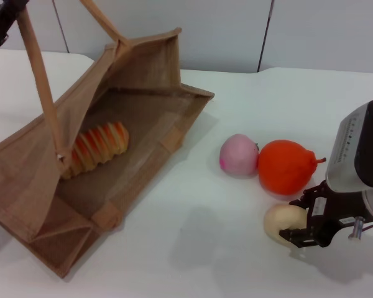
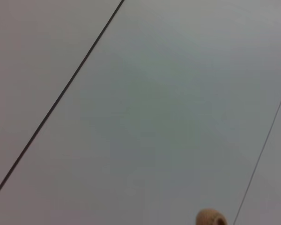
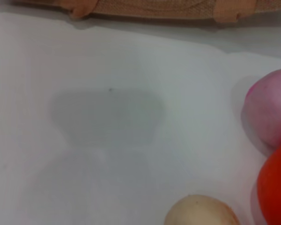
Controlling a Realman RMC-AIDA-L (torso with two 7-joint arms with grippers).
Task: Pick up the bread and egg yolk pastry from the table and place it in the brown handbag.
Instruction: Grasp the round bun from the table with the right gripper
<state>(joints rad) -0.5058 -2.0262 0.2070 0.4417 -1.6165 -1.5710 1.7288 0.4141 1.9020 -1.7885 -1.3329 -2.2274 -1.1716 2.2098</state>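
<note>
The brown handbag [image 1: 143, 124] lies tipped open on the table's left, its mouth facing right. The striped bread [image 1: 96, 148] lies inside it. My left gripper [image 1: 6, 15] is at the top left, shut on one of the bag's long strap handles [image 1: 40, 81] and holding it up. The pale egg yolk pastry [image 1: 281, 221] sits on the table at the lower right. My right gripper [image 1: 299, 221] is closed on the pastry's right end. The pastry also shows in the right wrist view [image 3: 201, 212].
A pink peach [image 1: 239, 154] and an orange pear-shaped fruit [image 1: 287, 166] sit touching each other just behind the pastry. They also show in the right wrist view, peach [image 3: 268, 108] and orange fruit [image 3: 275, 187], with the bag's edge [image 3: 154, 7] beyond. White table [image 1: 193, 248] lies between bag and pastry.
</note>
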